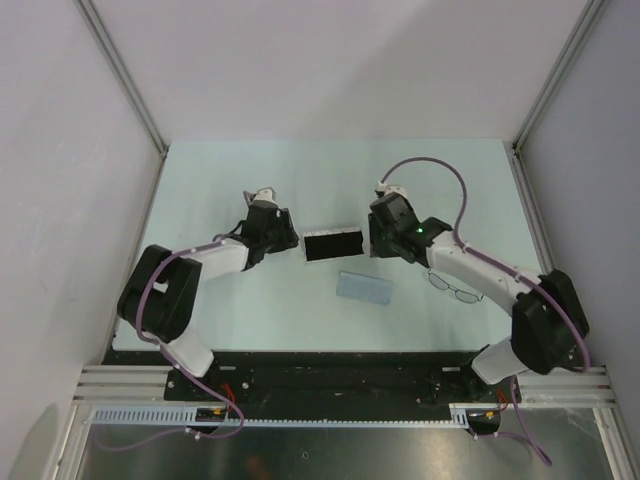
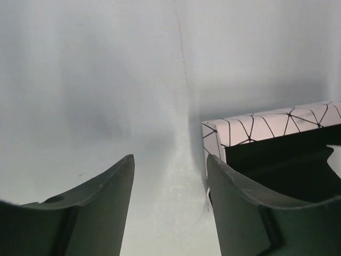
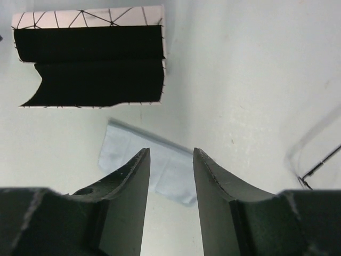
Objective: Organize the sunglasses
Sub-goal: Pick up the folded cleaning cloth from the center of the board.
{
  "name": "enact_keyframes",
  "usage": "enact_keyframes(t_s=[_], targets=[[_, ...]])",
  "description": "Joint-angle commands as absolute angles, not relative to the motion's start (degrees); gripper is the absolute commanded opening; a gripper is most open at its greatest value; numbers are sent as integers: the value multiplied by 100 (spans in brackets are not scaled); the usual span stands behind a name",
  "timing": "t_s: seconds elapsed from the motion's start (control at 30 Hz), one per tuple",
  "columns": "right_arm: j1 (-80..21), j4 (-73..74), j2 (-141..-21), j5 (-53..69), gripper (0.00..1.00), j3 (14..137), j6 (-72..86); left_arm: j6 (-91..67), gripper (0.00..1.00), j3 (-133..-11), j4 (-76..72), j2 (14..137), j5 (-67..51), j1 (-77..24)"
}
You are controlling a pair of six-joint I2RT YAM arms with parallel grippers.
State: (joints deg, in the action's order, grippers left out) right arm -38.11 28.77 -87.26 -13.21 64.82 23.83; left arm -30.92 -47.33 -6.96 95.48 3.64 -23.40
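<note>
So far little looks done: the glasses (image 1: 453,287) lie outside the open case (image 1: 332,244), which the left gripper (image 1: 285,240) and right gripper (image 1: 373,240) flank, jaws apart and empty.

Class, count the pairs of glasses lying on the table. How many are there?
1. The glasses lie just right of the blue cloth. The open case holds nothing visible, so none seems hidden.

A pale green tabletop (image 1: 300,180) sits enclosed by plain white walls (image 1: 330,60), with slim aluminium posts (image 1: 120,75) running up the far corners; the light is soft and even.
</note>
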Motion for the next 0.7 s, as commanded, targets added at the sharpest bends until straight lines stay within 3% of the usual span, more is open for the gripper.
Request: enact_keyframes(t_s=[0.0,0.33,0.5,0.67], targets=[[-3665,2962,-7912,-1573,44,5951,2900,-3243,63,-4650,-422,8834,1020,-2347],[-3472,3296,-6408,-1424,55,4466,3797,-3497,75,-3754,-343,7199,-386,-2891],[-3472,3068,-6311,-1082,55,4079,3972,-3805,81,-3463,-351,6864,-685,-3522],[-3454,2462,-6574,-686,48,3657,4262,-3990,81,-3664,-501,7443,-633,-4060]])
